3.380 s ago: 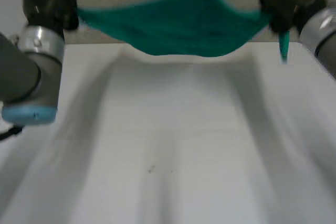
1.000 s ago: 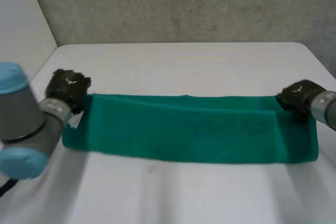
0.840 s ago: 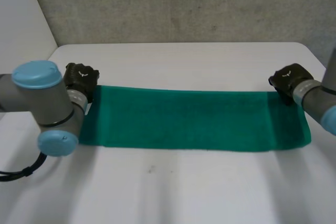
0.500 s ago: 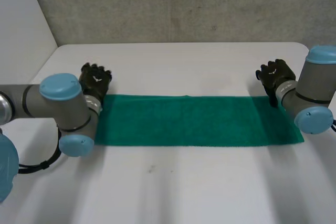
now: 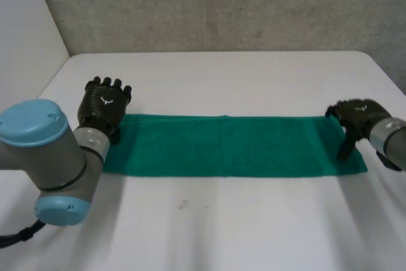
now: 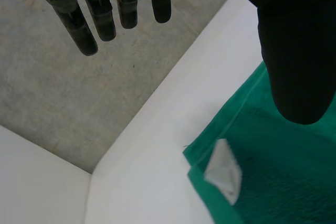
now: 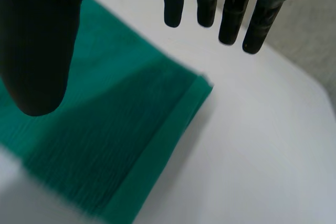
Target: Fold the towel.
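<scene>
While over towel (image 5: 228, 145) ends, both robot hands (image 5: 103, 105) (image 5: 356, 120) straight-fingered.

A white table (image 5: 254, 80) spreads from near to far, its far edge running straight across and its far right corner rounded. Behind that edge stands a rough grey wall (image 5: 222, 4) with a speckled, concrete-like surface. At the far left a smooth white wall (image 5: 25, 30) meets the grey one along a slanting line.

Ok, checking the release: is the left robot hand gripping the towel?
No, the left robot hand has straight fingers and holds nothing of the towel.
</scene>
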### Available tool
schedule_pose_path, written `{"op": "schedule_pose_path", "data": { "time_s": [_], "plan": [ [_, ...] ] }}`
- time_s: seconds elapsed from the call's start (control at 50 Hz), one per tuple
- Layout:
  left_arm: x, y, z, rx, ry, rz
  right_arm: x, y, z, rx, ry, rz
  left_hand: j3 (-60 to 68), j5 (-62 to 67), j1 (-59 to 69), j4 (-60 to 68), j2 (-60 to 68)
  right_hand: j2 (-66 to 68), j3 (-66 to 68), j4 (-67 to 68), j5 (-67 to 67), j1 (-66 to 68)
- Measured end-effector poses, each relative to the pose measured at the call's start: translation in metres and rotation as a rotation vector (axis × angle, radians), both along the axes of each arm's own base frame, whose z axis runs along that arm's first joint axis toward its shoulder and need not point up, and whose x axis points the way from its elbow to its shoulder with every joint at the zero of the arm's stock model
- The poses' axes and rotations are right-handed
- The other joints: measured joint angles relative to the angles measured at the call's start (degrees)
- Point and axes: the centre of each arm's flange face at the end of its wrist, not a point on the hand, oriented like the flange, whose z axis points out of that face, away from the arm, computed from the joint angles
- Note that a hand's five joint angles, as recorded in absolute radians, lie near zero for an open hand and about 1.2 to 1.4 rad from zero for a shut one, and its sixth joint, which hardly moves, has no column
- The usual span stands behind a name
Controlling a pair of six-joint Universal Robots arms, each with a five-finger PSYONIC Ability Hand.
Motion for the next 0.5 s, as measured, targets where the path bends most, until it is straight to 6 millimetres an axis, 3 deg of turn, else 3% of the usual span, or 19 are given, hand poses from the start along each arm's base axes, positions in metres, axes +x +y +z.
{"op": "schedule_pose_path", "data": {
  "time_s": [0.12, 0.18, 0.32, 0.38, 0.4, 0.42, 0.5],
  "plan": [
    [0.003, 0.001, -0.001, 0.017, 0.077, 0.012, -0.014, 0.005, -0.016, 0.049, -0.012, -0.012, 0.0, 0.0, 0.0, 0.0, 0.0, 2.0, 2.2, 1.9, 1.4, 1.4],
    [0.004, -0.001, -0.001, 0.018, 0.095, 0.018, -0.019, 0.005, -0.023, 0.056, -0.023, -0.013, 0.0, 0.0, 0.0, 0.0, 0.0, 13.1, 13.3, 12.9, 11.3, 11.2],
    [0.005, -0.002, -0.002, 0.020, 0.094, 0.022, -0.023, 0.002, -0.027, 0.044, -0.028, -0.016, 0.0, 0.0, 0.0, 0.0, 0.0, 19.8, 20.0, 19.4, 17.4, 16.7],
    [0.005, -0.002, -0.002, 0.021, 0.091, 0.023, -0.026, -0.003, -0.032, 0.036, -0.028, -0.024, 0.0, 0.0, 0.0, 0.0, 0.0, 37.2, 37.1, 36.1, 34.0, 31.4],
    [0.005, -0.002, -0.002, 0.021, 0.090, 0.023, -0.027, -0.004, -0.032, 0.034, -0.027, -0.027, 0.0, 0.0, 0.0, 0.0, 0.0, 37.2, 37.1, 36.1, 34.0, 31.4],
    [0.005, -0.002, -0.002, 0.021, 0.090, 0.024, -0.028, -0.005, -0.033, 0.030, -0.026, -0.033, 0.0, 0.0, 0.0, 0.0, 0.0, 49.4, 48.8, 48.8, 46.8, 41.5],
    [0.005, -0.002, -0.002, 0.021, 0.090, 0.024, -0.037, -0.011, -0.032, 0.018, -0.020, -0.062, 0.0, 0.0, 0.0, 0.0, 0.0, 52.3, 52.8, 52.8, 50.4, 43.4]
  ]
}}
